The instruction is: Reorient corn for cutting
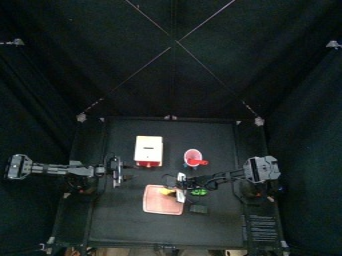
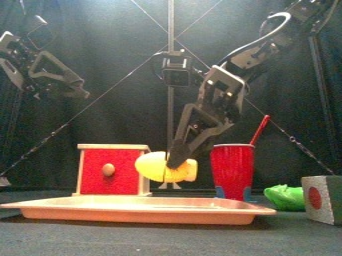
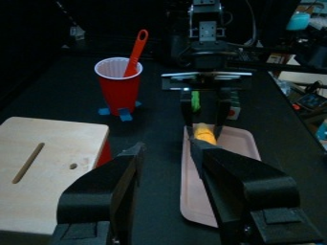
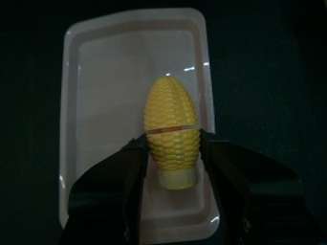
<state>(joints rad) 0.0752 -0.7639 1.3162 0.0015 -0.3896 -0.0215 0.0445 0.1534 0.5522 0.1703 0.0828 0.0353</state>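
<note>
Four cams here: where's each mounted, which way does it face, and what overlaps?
Top: overhead, tilted down and forward; both arms flank the table.
Front: table edge, level; right gripper holds the corn above the pink board.
Left wrist: open left gripper, facing red cup.
Right wrist: down onto corn, board.
All share the corn.

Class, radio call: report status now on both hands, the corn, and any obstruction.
Right hand shut on corn, held above pinkish board. Left hand open, empty, back at the left. Red cup beside board, clear of the corn.
</note>
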